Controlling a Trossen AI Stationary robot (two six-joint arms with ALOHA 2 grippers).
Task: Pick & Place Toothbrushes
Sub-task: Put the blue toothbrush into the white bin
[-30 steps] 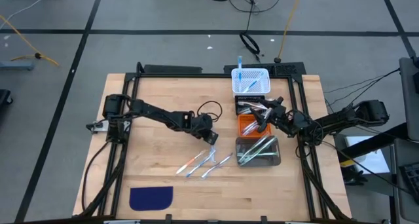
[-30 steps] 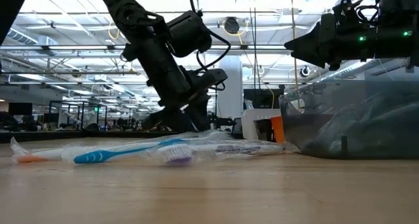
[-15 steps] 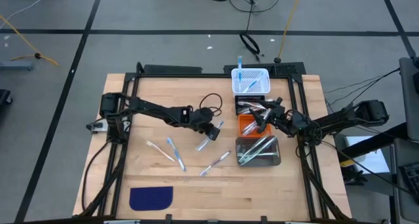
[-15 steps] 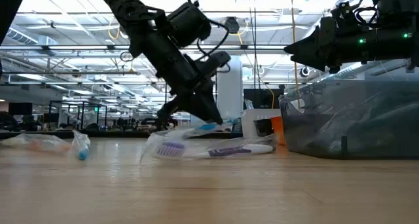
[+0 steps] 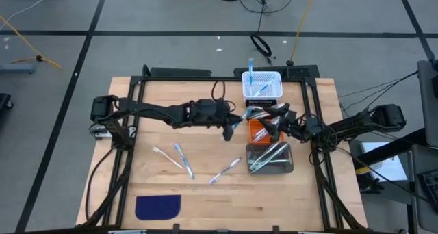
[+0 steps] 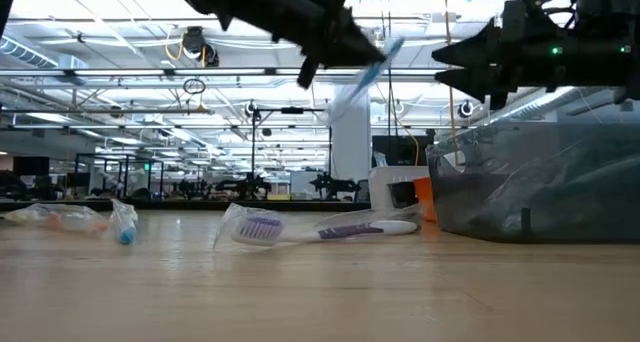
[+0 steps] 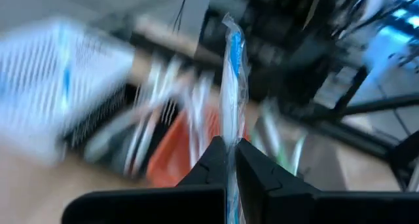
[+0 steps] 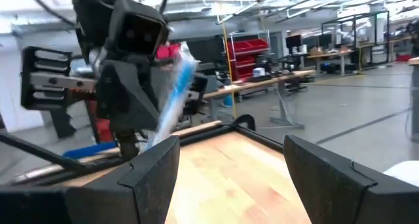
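My left gripper (image 5: 230, 126) is up above the table's middle, just left of the bins, and is shut on a blue toothbrush in a clear wrapper (image 7: 233, 67), also seen as a blue toothbrush (image 6: 367, 74). My right gripper (image 5: 272, 122) hovers open over the orange bin (image 5: 258, 133), and its wrist view faces the left gripper (image 8: 131, 112). Three more wrapped toothbrushes lie flat on the wood: two at the left (image 5: 164, 157) (image 5: 183, 159) and one in the middle (image 5: 224, 171). My left gripper pinches the wrapped blue toothbrush (image 7: 230, 142) between its two fingers (image 7: 213, 160), partway along its length. The fingers reach nearly level toward the table's right. The brush slants up past the fingertips (image 6: 385, 50) and is lifted clear of the table.
Along the right side stand a white basket (image 5: 275, 90) with blue brushes, a dark bin (image 5: 250, 111), the orange bin and a clear bin (image 5: 287, 167) holding green brushes. A dark blue cloth patch (image 5: 157, 206) lies at the near left. Bare wood lies between the loose brushes and the bins.
My left gripper has taken one blue toothbrush out of the cluster, risen well clear of the table and swung toward the bins at the right, rolling as it went. Two other toothbrushes have slid off to the left; one has stayed in the middle.
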